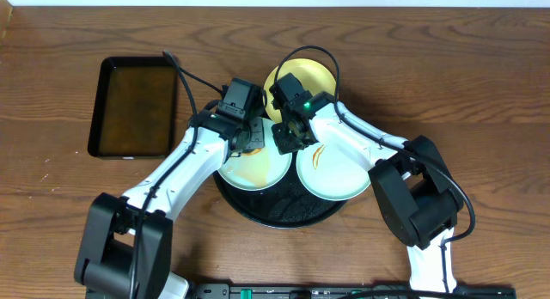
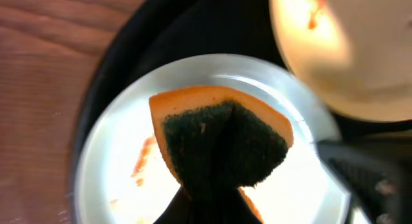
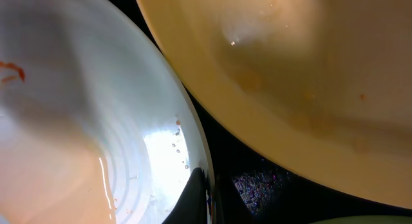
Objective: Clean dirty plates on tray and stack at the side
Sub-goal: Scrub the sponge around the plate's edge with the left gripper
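The round black tray [image 1: 275,215] carries three dirty plates. My left gripper [image 1: 251,143] is shut on an orange sponge [image 2: 222,134] with a dark green scouring face, held above the left mint plate [image 1: 253,170], which has orange smears [image 2: 145,159]. My right gripper [image 3: 205,176] is shut on that plate's right rim [image 3: 193,140]. It also shows as a dark shape, the right gripper [image 2: 360,179], in the left wrist view. The second mint plate [image 1: 339,174] lies at the right with an orange streak. The yellow plate [image 1: 301,80] sits at the back.
A smaller rectangular black tray [image 1: 136,106] with a brownish inside lies at the left on the wooden table [image 1: 481,76]. Both arms cross over the round tray, the right one's cable looping above the yellow plate.
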